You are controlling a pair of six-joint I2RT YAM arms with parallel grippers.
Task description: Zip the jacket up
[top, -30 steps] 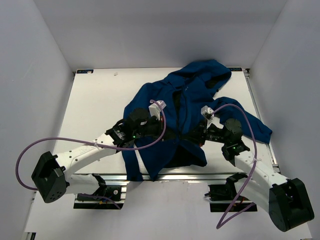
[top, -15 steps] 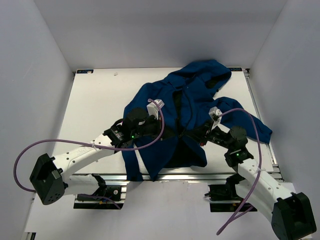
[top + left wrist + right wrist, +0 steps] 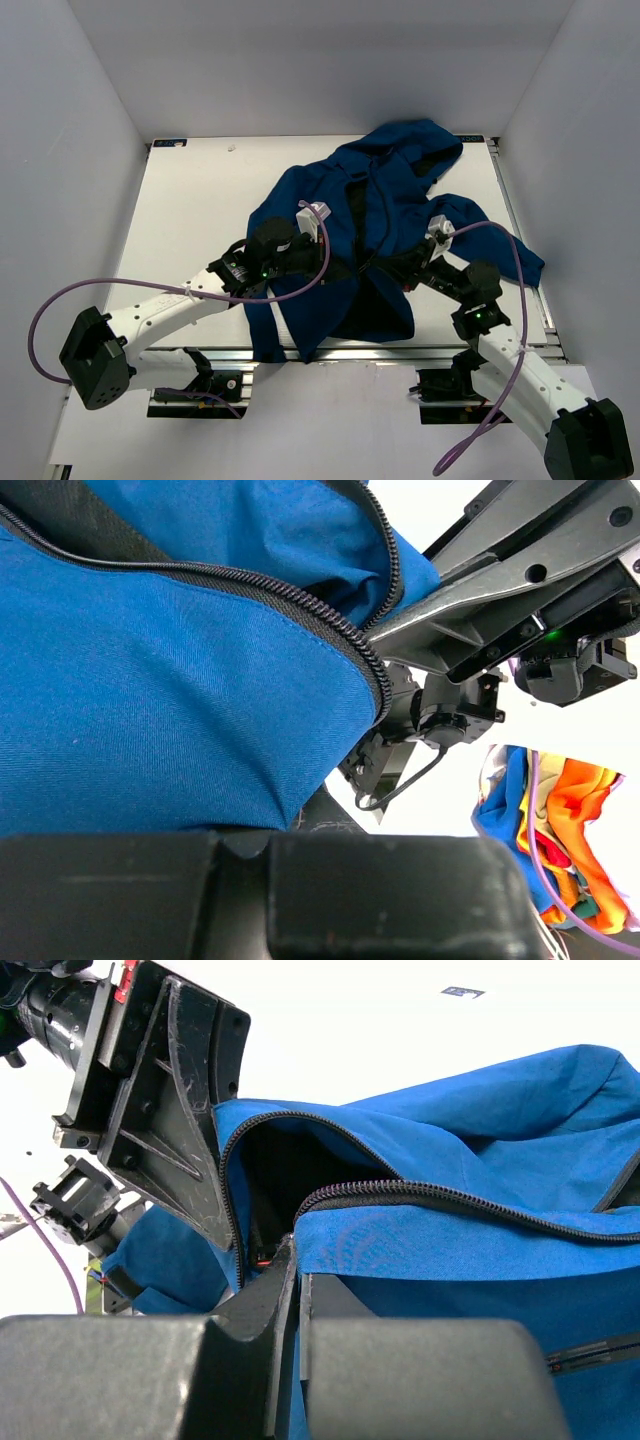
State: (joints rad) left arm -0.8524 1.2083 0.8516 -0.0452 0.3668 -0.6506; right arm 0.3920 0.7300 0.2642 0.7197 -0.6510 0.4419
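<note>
Now one jacket (image 3: 385, 185), unzipped; left fingers (image 3: 300, 845), right fingers (image 3: 288, 1282) each clamp its fabric

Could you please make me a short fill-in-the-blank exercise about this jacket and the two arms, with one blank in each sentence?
1. The jacket on the white table is dark ____.
2. Its front zipper is ____, not closed.
3. The left tool and the right tool both grip the ____.
Missing words: blue; open; jacket.
</note>
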